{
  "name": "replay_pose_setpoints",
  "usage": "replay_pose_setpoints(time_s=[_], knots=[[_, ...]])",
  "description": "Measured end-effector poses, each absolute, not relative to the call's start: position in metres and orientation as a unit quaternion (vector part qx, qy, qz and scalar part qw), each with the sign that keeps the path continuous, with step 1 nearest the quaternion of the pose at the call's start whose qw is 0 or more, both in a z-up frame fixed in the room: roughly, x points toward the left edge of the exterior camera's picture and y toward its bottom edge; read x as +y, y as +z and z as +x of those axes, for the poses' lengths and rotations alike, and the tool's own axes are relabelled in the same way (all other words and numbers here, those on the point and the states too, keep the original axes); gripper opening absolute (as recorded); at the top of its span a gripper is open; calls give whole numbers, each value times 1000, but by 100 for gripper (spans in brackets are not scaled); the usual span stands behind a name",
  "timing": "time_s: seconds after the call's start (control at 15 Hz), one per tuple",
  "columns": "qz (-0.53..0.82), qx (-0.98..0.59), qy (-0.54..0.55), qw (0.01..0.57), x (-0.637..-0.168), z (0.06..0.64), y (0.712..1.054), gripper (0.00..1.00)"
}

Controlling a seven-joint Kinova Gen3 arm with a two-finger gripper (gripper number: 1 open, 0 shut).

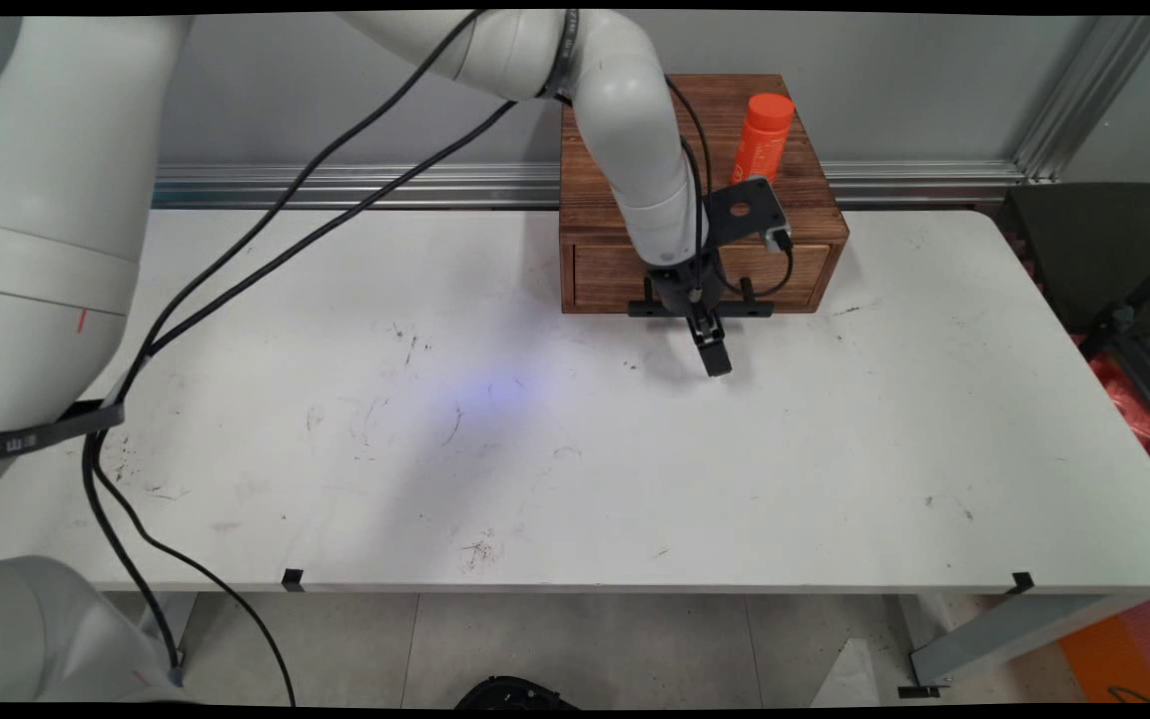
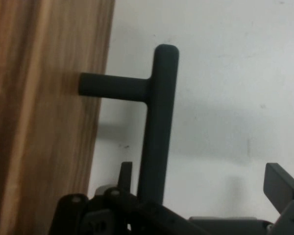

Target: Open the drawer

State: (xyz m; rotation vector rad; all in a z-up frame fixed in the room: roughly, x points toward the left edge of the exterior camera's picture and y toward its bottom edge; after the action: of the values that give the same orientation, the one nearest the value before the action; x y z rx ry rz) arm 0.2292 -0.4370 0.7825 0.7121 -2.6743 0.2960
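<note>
Gripper [image 1: 713,352] sat upper centre of frame, fingers spread either side of the black handle [image 2: 159,122] w/o clamping it. Wooden drawer box [image 1: 700,190] at table's [image 1: 535,479] back edge, orange bottle [image 1: 764,138] on top. Handle prob. rigid, slim; best gripped mid-bar.

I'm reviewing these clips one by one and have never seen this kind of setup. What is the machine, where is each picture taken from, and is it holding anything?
The machine is a white robot arm ending in a black two-finger pincer. The wide picture comes from a fixed camera above the white table; the close-up comes from a camera on the hand, looking along the fingers. At the table's far edge stands a wooden drawer box with an orange bottle on top. The pincer is down at the drawer's black bar handle. The close-up shows the bar running between the spread fingers, with a gap left, so the pincer is open and grips nothing yet.
</note>
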Motion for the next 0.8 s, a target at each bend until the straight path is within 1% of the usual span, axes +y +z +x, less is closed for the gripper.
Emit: replay_pose_setpoints(time_s=[0.33, 0.8], knots=[[244, -949, 97, 174, -429, 224, 776, 100], [230, -955, 77, 171, -401, 217, 777, 100]])
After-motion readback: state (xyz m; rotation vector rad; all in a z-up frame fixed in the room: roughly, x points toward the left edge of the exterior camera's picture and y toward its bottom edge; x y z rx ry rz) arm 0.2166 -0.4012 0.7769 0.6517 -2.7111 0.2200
